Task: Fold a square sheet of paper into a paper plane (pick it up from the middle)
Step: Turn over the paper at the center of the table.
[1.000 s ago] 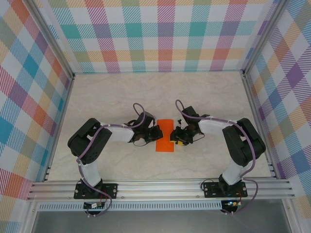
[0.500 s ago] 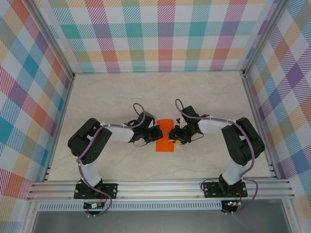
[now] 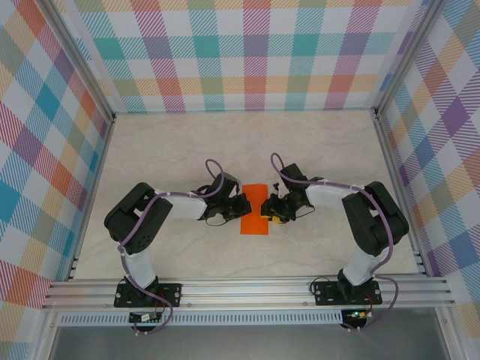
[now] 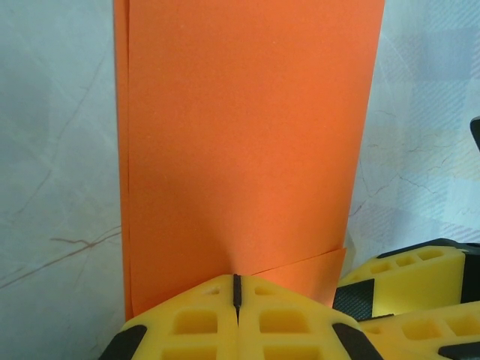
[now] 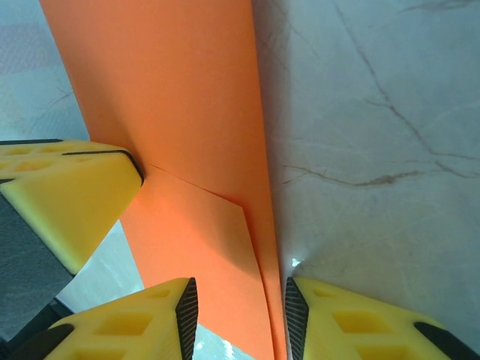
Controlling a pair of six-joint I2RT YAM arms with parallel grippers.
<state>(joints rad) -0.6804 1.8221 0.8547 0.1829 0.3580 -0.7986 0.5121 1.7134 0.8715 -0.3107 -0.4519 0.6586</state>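
My table (image 3: 187,150) is flat and pale, a creamy colour, with thin grey and brown lines running over it like little cracks in stone. An orange sheet of paper (image 3: 254,209) lies on it, near the middle and a bit closer to my side. The paper is folded into a long, thin shape, one layer on top of another. Bare table shows on both of its long sides.

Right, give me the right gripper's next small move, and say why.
Probably close the right gripper on the paper's long edge. Its jaws stand apart with that edge lying between them, not yet pinched, while the shut left gripper sits about halfway along the paper, seemingly steadying it.
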